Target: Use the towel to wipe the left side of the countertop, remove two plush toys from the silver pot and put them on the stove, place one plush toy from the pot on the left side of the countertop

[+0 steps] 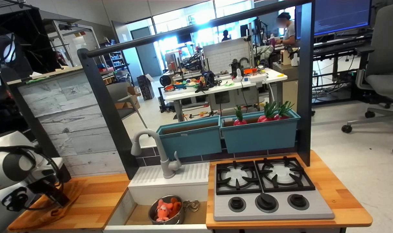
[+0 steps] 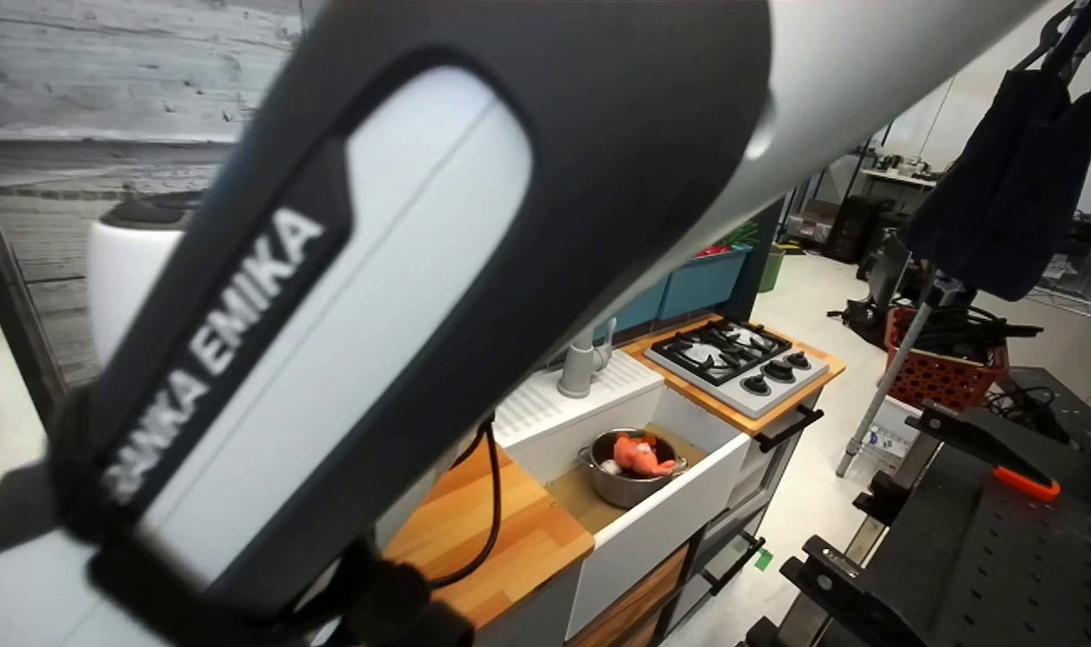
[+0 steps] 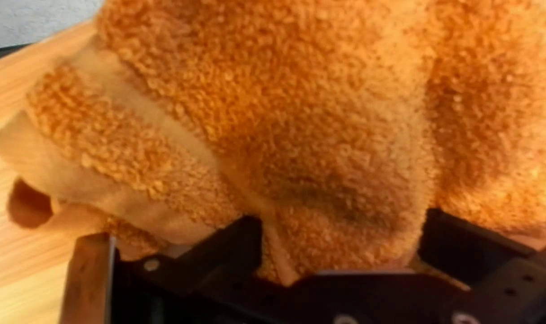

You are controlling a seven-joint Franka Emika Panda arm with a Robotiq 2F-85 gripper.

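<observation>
Pot (image 2: 625, 491) in sink (image 1: 186, 191) between towel (image 3: 300, 117) and stove (image 1: 250, 197), 2 planters (image 1: 191, 142) behind

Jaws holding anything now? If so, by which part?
Nothing, as far as the view shows: the jaws stand wide open, with part of the fuzzy orange-tan cloth towel between them.

The towel (image 3: 300, 112) is rough, looped cloth, crossed by smoother, flatter woven bands (image 3: 183, 132). The countertop (image 1: 99, 194) is smooth wood, its grain showing under a faint sheen. The silver pot (image 2: 622, 490) is shiny metal, while the plush toys (image 1: 163, 212) look like soft, matt fabric. The stove (image 1: 248, 214) is smooth and dull, with matt burner grates (image 1: 238, 191) and plastic-looking knobs (image 1: 266, 202). The faucet (image 1: 166, 168) looks matt, the planters (image 1: 261, 137) smooth plastic, the wall boards (image 1: 67, 139) rough, weathered wood, and the robot arm (image 2: 420, 225) smooth, satiny plastic.
</observation>
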